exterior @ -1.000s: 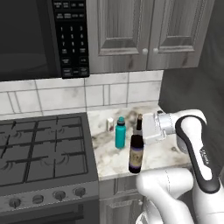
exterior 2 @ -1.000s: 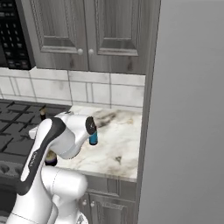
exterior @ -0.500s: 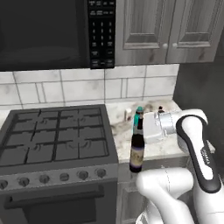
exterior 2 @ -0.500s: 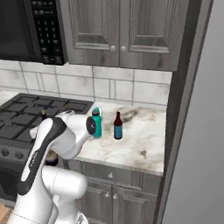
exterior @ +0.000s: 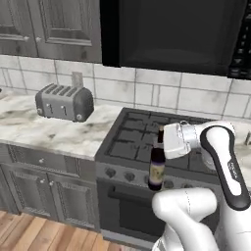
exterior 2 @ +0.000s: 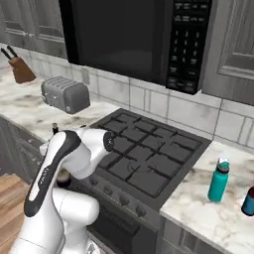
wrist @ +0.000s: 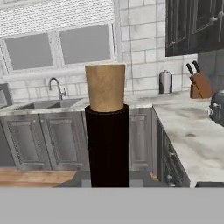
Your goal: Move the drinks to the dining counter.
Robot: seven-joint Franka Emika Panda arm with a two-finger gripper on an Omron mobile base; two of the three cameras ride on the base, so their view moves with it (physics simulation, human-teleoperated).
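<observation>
The bench (exterior: pixel 59 135) of veined marble runs along the tiled wall at left, broken by a black gas stove (exterior: pixel 147 142) under a dark microwave (exterior 2: pixel 149 39). In the right base view the bench carries on past the stove (exterior 2: pixel 149 154) at right, and there the teal bottle (exterior 2: pixel 218 179) stands upright, with a second, dark bottle with a blue label (exterior 2: pixel 249 200) cut by the frame edge just beside it. A grey toaster (exterior: pixel 63 102) sits on the left stretch of bench against the wall; a knife block (exterior 2: pixel 20 69) stands farther along that stretch. In the hand view a sink (wrist: pixel 57 103) with a tap lies under a window across the room.

The wine bottle (exterior: pixel 157 166) hangs upright in front of the stove's edge, off any surface, neck up. The claw (exterior: pixel 161 141) is clenched on its neck. In the hand view the dark neck with its tan cork (wrist: pixel 105 87) rises straight up the middle.
</observation>
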